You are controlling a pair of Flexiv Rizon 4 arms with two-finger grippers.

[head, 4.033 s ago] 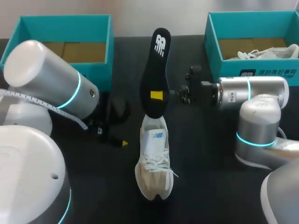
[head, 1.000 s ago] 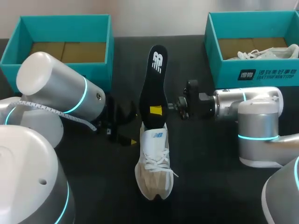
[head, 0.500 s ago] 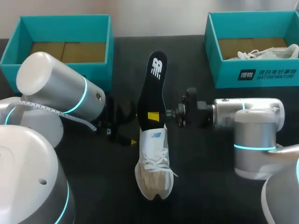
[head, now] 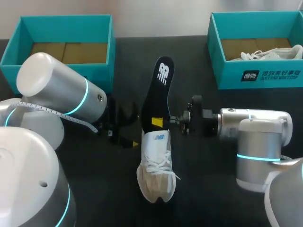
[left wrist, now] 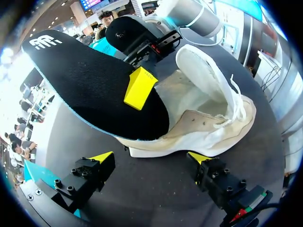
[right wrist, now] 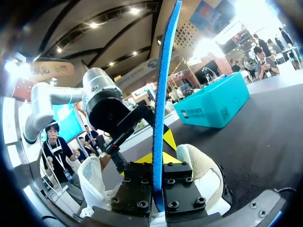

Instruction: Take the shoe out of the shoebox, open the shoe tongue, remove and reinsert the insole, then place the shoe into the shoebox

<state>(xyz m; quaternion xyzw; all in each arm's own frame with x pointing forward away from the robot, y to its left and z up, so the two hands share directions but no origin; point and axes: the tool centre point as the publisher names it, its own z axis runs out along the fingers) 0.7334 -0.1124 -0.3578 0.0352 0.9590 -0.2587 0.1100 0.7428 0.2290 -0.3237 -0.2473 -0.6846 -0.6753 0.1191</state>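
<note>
Insole (head: 160,90), thin and light foam, will likely bend if pushed from its free end, so we judge the pinch near its lower end a sound hold. Our right gripper (head: 161,122) is clamped across its thickness, with its lower end at the mouth of the white shoe (head: 156,165), which lies on the table (head: 104,189). Our left gripper (left wrist: 150,157) is spread wide beside the shoe and holds nothing.

Robot demonstration stand in an exhibition hall: a black table (head: 208,184) carries a teal shoebox (head: 105,52) at its far left corner and a second shoebox (head: 265,78) far right, beneath a high dark ceiling (right wrist: 71,26) with spotlights (right wrist: 134,37) and a hanging sign (right wrist: 49,68).
</note>
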